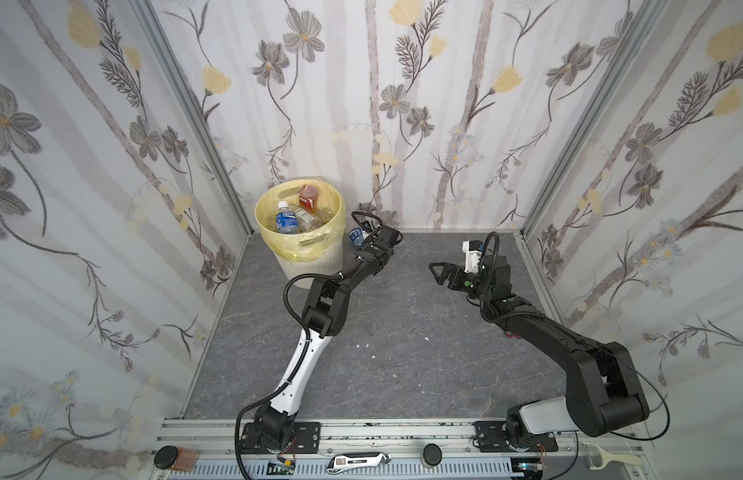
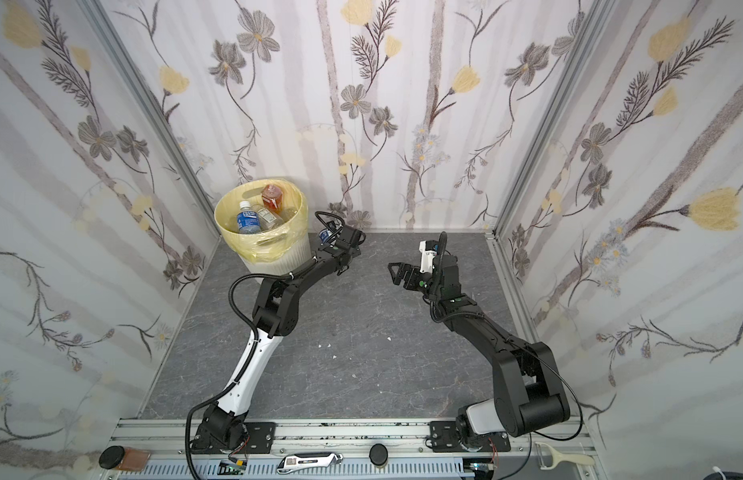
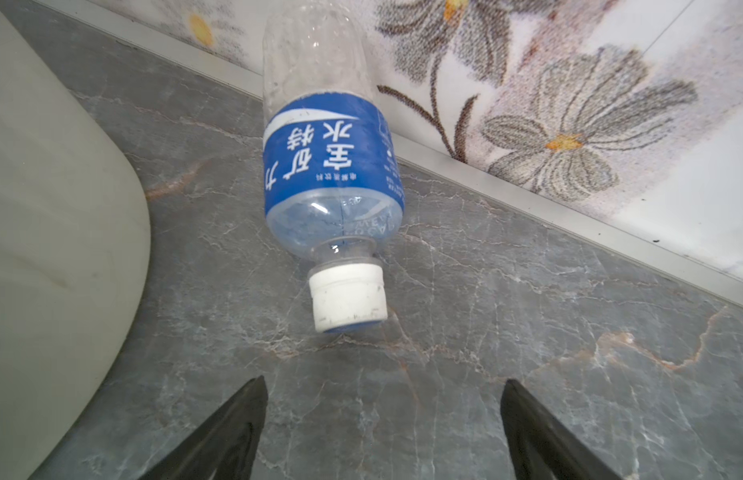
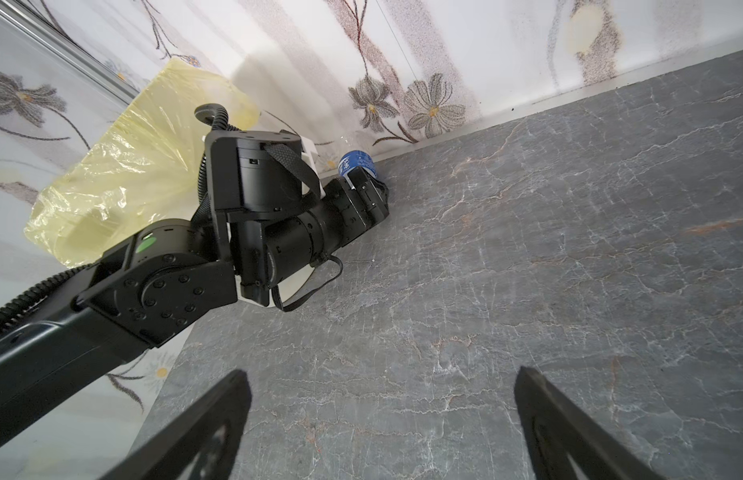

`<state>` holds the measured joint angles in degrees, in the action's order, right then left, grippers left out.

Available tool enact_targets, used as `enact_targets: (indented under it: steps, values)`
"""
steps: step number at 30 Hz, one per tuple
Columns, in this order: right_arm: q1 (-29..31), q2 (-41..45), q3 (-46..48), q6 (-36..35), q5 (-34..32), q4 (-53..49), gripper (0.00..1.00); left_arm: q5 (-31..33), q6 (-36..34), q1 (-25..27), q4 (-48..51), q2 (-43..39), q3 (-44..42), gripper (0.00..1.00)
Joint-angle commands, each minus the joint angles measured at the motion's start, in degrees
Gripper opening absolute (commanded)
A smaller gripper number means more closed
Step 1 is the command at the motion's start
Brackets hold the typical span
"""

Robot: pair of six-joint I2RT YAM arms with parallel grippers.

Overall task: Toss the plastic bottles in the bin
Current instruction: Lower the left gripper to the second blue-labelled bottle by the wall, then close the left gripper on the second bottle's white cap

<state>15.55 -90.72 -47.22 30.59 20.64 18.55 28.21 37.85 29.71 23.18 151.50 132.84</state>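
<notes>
A clear plastic bottle [image 3: 332,166] with a blue label and white cap lies on the grey floor by the back wall, just right of the bin [image 1: 320,262]; it shows in both top views [image 2: 325,235] and in the right wrist view [image 4: 355,164]. My left gripper [image 3: 384,380] is open, its fingertips just short of the cap, nothing between them. The cream bin [image 2: 286,261] with a yellow liner [image 4: 133,166] holds a blue-labelled bottle [image 1: 286,219], an orange-red one [image 1: 308,196] and a clear one [image 1: 313,220]. My right gripper [image 1: 437,270] hangs open and empty above the middle right of the floor [image 4: 382,372].
The bin's wall [image 3: 50,208] stands close beside the left gripper. The back wall's metal edge [image 3: 527,195] runs right behind the bottle. On the front rail lie a utility knife [image 1: 357,460], a peeler [image 1: 611,459] and a black-lidded jar [image 1: 170,457]. Small white scraps [image 1: 365,345] dot the floor.
</notes>
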Motion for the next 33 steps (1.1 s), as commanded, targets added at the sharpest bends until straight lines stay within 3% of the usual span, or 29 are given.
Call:
enact_targets:
  steps: [1,21,33]
  values:
    - [-0.7,-0.3,0.1,0.2,1.7,2.8,1.0,1.2,1.6,-0.6,0.3,1.4,1.2,0.89]
    - [-2.8,-2.4,0.2,0.8,4.0,3.8,1.0,-0.4,3.2,-2.9,0.2,7.9,9.6,0.81]
    - [-3.2,-3.1,0.2,1.5,4.6,4.7,1.0,-3.2,4.3,-3.4,0.2,8.6,10.1,0.59]
